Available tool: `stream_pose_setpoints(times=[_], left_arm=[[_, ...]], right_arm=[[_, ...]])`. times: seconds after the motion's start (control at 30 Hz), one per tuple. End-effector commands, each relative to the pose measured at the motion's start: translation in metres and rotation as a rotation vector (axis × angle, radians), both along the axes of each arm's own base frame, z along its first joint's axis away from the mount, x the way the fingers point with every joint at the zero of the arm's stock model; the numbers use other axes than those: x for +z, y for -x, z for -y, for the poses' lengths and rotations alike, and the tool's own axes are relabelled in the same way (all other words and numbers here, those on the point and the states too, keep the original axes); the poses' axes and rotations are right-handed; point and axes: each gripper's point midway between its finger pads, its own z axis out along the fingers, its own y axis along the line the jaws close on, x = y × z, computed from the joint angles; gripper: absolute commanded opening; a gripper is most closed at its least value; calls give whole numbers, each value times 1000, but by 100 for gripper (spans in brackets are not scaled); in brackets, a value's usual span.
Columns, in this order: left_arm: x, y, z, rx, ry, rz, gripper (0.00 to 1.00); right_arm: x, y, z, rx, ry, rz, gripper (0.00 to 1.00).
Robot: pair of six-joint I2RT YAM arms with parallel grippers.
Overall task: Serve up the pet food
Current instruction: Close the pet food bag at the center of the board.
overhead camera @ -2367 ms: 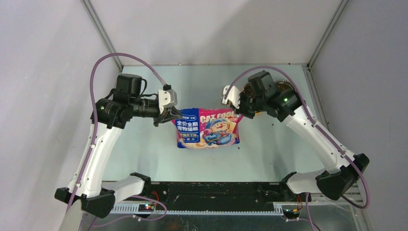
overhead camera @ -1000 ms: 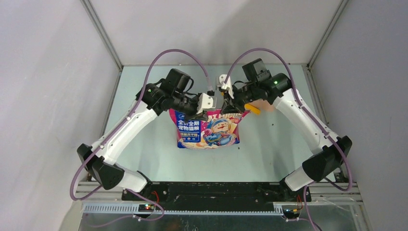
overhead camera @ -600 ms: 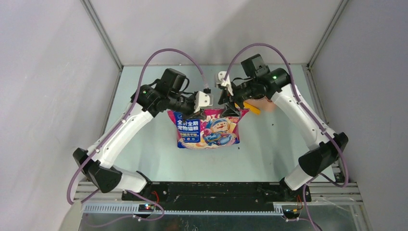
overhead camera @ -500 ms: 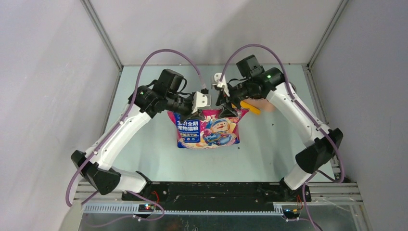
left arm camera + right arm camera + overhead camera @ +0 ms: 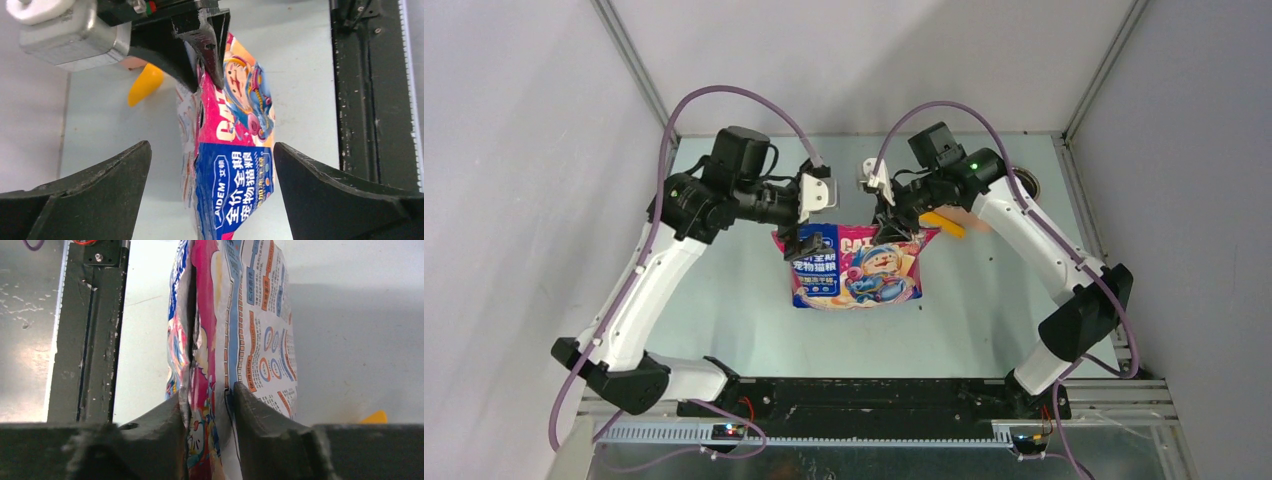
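Pet food not visible; prob. inside bag [image 5: 854,268] standing centre of frame on desk [image 5: 724,290]. Right end effector [image 5: 207,405] closing on bag's top edge, right part, not yet clamped. Left end effector [image 5: 210,150] spread wide, gripping nothing, facing bag's top-left corner, no contact seen. Yellow scoop [image 5: 944,224] just right of bag top. Judgement: pellets loose, light, scatter easily, so no direct grip; move via bag or scoop. Bag film soft, glossy, likely slippery; pinch top edge near both corners to open mouth.

Right arm's 2 fingers [image 5: 255,415] are closing on the pink-and-blue bag [image 5: 260,315], table [image 5: 350,340] behind
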Motion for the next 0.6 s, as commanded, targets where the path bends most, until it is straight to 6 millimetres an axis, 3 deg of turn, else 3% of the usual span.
stream_pose_setpoints(times=[0.0,0.03,0.07,0.1,0.3,0.37,0.4,0.43,0.47,0.5,0.53,0.57], left_arm=[[-7,-24,-3,70,-31,43,100],[-13,-29,1,66,-41,42,100],[-21,-31,1,68,-57,32,100],[-29,-33,5,57,-72,25,100],[-62,-31,17,5,-147,-36,100],[-66,-34,19,4,-160,-48,94],[-67,-36,20,6,-164,-52,89],[-67,-38,20,14,-164,-52,70],[-67,-39,21,18,-164,-54,60],[-66,-40,21,25,-161,-53,42],[-66,-41,21,33,-160,-58,33],[-65,-42,22,37,-156,-52,17]], right_arm=[[30,1,-9,-15,-72,4,29],[33,3,-10,-11,-71,-14,24],[31,3,-10,-7,-63,-32,9],[35,6,-10,1,-62,-48,1],[40,17,-9,35,-66,-81,0],[42,21,-8,47,-67,-68,0],[42,22,-7,53,-63,-58,0],[42,23,-7,56,-61,-53,0],[41,23,-6,65,-57,-43,0],[40,24,-5,68,-55,-41,0],[39,25,-5,69,-51,-39,0],[38,24,-5,70,-49,-39,0]])
